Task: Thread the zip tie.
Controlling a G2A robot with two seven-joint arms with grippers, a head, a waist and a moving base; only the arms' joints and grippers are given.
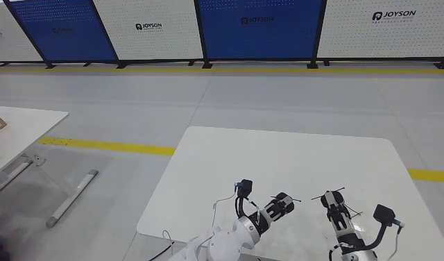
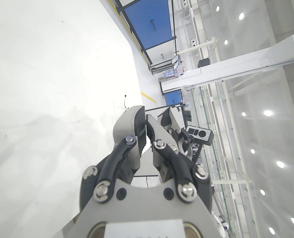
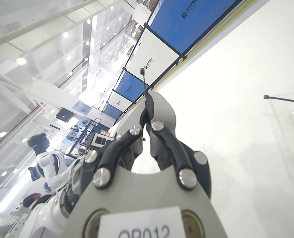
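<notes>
Black ribbed pads of my right pincer [image 3: 148,100] are clamped on the zip tie [image 3: 144,79], whose head sticks out past the fingertips. My left pincer [image 2: 146,118] has its fingers drawn together; a second tie [image 2: 125,101], thin and black, shows just beyond one fingertip, and I cannot tell if it is gripped. Both pincers hang near each other over the near part of the white bench [image 1: 277,157]

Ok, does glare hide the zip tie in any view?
Top view: even light, zip tie a thin dark line. Left wrist view: table glares white, ceiling lamps flare. Right wrist view: zip tie stands dark against bright panels.
</notes>
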